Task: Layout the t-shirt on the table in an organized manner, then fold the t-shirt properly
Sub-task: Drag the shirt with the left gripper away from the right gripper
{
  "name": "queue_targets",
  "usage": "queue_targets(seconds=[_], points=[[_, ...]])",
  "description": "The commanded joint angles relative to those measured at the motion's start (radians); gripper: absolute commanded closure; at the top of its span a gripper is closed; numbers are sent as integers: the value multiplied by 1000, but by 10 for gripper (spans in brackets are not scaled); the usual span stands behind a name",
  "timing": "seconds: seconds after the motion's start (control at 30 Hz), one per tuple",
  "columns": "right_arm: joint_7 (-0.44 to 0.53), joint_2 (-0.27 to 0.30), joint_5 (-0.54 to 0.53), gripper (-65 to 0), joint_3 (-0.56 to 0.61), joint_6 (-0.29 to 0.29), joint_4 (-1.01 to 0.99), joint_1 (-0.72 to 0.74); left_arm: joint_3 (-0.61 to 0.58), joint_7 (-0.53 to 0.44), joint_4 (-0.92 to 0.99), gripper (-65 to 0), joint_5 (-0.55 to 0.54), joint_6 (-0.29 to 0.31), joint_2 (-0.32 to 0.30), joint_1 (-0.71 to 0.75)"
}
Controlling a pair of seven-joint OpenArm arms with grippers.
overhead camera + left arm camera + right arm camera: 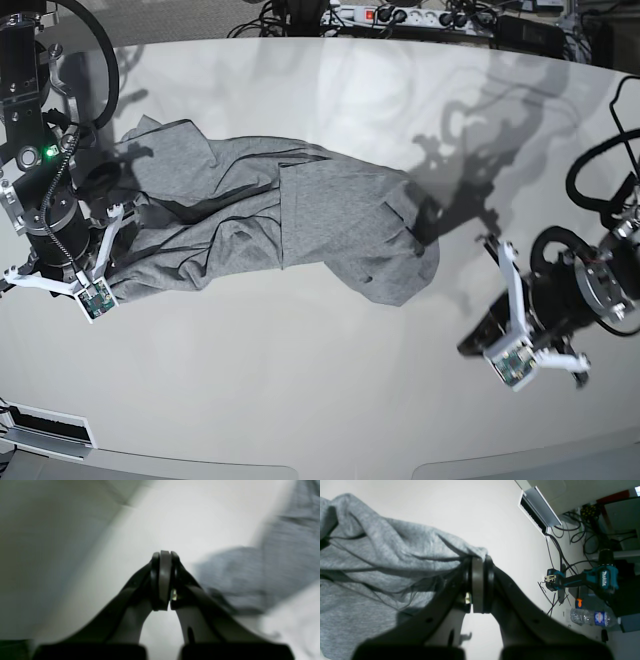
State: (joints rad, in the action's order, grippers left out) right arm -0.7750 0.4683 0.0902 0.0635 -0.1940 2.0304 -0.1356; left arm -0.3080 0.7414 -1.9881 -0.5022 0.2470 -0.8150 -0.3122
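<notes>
Grey t-shirt [280, 225] lies crumpled on the white counter [330, 380], long axis running 9 to 3 o'clock; right fingers [480, 585] pinch its 9 o'clock edge, left fingers [163, 580] are together, empty.

Teal and black cordless drill [592, 577] lies on its side to right of right end effector, well apart. Clear plastic water bottle with blue label [591, 617] below drill, on its side. Small orange-capped item [579, 602] between them. Black cables [560, 552] trail above drill, running up to white slotted cable tray [538, 510]. White power strip [420, 17] far beyond both end effectors.
</notes>
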Motion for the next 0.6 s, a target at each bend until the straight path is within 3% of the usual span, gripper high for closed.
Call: queue_targets(seconds=[0.0, 0.03, 0.07, 0.2, 0.27, 0.33, 0.43, 0.57], points=[[19, 14, 11, 0, -8, 11, 14, 13, 10, -15, 9, 0, -21, 10, -1, 7], [19, 14, 11, 0, -8, 11, 12, 13, 10, -6, 28, 0, -40, 25, 16, 34], [19, 14, 11, 0, -8, 11, 10, 14, 10, -2, 42, -39, -63, 36, 33, 61], [19, 14, -18, 0, -8, 10, 9, 14, 10, 0, 60, -331, -150, 134, 110, 170], [19, 11, -39, 0, -8, 10, 8, 12, 10, 0, 60, -422, -169, 146, 156, 220], [19, 11, -42, 0, -8, 3, -3, 11, 10, -4, 60, -427, -149, 126, 207, 268], [20, 11, -42, 0, -8, -17, -26, 12, 10, -32, 65, -427, -66, 14, 293, 337], [23, 11, -42, 0, -7, -16, -36, 12, 10, -42, 95, -427, 15, -65, 431, 406]])
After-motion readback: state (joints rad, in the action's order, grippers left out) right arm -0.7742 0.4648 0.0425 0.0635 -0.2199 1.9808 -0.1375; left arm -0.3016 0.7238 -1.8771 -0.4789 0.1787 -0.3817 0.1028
